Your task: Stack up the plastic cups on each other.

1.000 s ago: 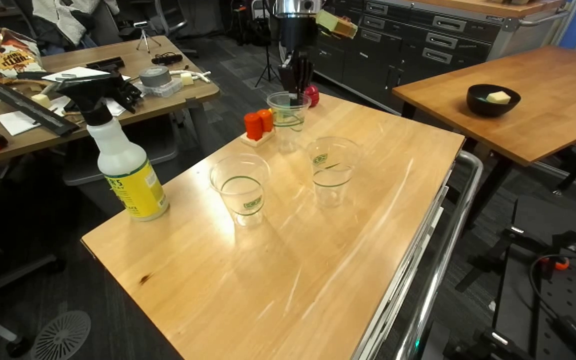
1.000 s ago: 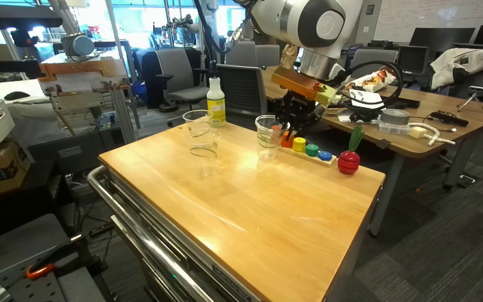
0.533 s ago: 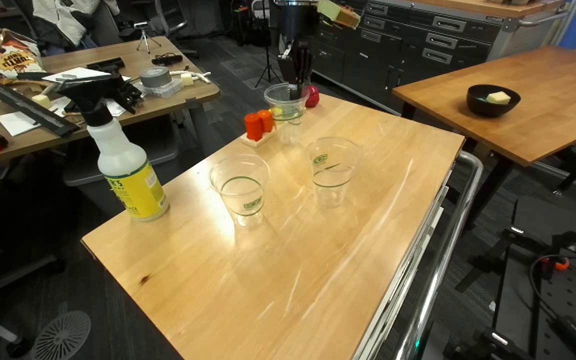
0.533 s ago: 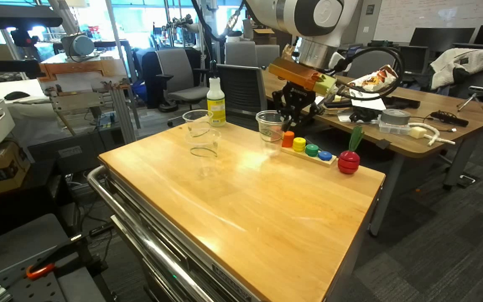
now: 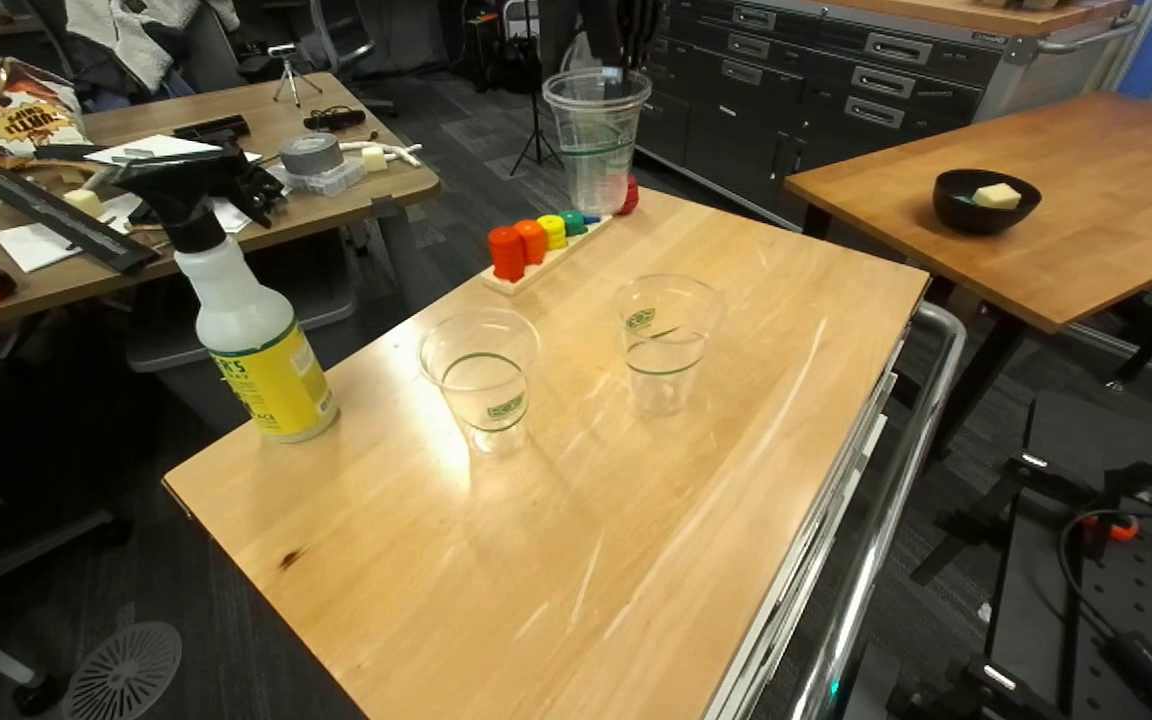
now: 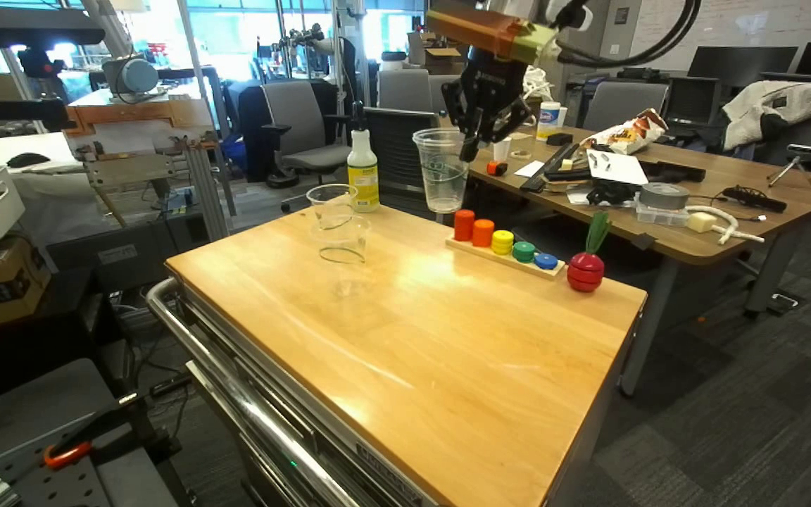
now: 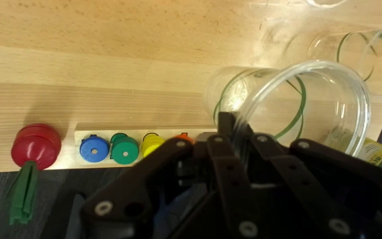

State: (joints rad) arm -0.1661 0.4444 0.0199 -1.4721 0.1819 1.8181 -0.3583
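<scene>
My gripper (image 6: pixel 472 141) is shut on the rim of a clear plastic cup (image 6: pixel 443 179). The cup hangs upright in the air, above and behind the red end of the coloured blocks. Its rim looks doubled; I cannot tell whether more than one cup is nested there. In the wrist view the gripper (image 7: pixel 233 124) pinches the rim of the held cup (image 7: pixel 239 94), with one finger inside. Two other clear cups stand upright and apart on the table: a cup near the spray bottle (image 5: pixel 481 375) and a cup nearer the rail side (image 5: pixel 669 345).
A yellow-labelled spray bottle (image 5: pixel 276 370) stands at the table's edge. A wooden strip with coloured blocks (image 6: pixel 504 253) and a red toy radish (image 6: pixel 585 271) lie along the edge under the arm. A metal rail (image 6: pixel 258 401) runs along the opposite side.
My gripper has risen with the cup in it, lifting it off the table and clear of the block strip, which now shows fully. The other two cups have not moved.
</scene>
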